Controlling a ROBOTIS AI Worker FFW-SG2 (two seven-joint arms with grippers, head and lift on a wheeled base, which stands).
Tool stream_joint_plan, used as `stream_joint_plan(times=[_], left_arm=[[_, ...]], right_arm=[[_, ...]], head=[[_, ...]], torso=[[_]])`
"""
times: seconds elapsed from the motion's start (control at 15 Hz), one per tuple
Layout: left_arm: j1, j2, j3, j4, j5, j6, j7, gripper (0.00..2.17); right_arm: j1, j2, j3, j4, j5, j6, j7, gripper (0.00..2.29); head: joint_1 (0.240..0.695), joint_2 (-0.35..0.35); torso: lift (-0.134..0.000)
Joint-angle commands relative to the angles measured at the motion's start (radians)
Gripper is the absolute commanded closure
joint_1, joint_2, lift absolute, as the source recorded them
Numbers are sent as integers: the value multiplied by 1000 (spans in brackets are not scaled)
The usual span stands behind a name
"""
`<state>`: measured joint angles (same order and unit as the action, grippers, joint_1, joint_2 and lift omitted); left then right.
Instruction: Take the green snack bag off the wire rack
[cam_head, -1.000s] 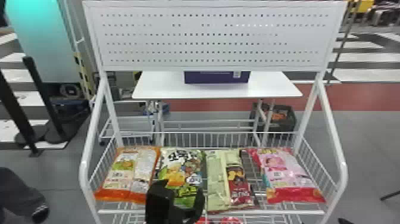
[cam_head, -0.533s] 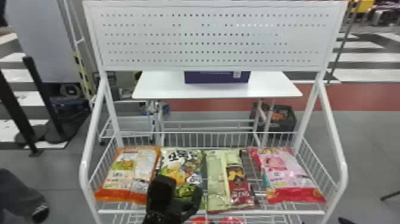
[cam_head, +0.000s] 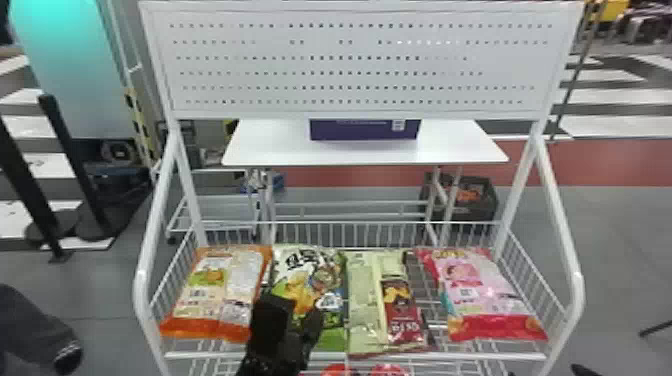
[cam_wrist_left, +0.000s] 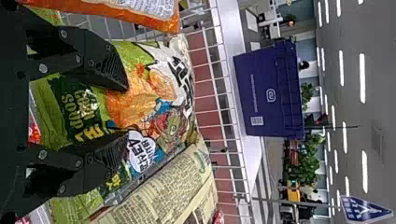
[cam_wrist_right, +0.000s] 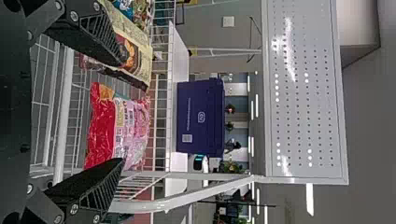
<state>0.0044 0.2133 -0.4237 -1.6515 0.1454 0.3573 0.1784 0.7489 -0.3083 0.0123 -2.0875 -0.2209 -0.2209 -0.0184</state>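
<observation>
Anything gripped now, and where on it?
Nothing looks held. The left gripper is closing over the front of the green snack bag; the right gripper is open.

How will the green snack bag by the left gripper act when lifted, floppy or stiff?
The green snack bag will probably bend and crinkle, since its wrapper is wrinkled. It looks puffy, so it's likely light for its size. Its shiny surface might be slippery.

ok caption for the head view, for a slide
Left gripper closing on the green bag, which lies between an orange bag and a pale bag on a wire rack.
</observation>
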Motion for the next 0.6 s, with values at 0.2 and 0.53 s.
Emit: stream_joint_plan(times=[0.2, 0.53], left_arm=[[37, 9, 5, -60, 6, -14, 4, 1713], [80, 17, 10, -136, 10, -57, 24, 1713]], right_arm=[[-2, 0, 1, 0, 0, -1, 0, 167], [-2, 0, 1, 0, 0, -4, -2, 167]], head=[[499, 0], [499, 0]], torso=[[0], [0]])
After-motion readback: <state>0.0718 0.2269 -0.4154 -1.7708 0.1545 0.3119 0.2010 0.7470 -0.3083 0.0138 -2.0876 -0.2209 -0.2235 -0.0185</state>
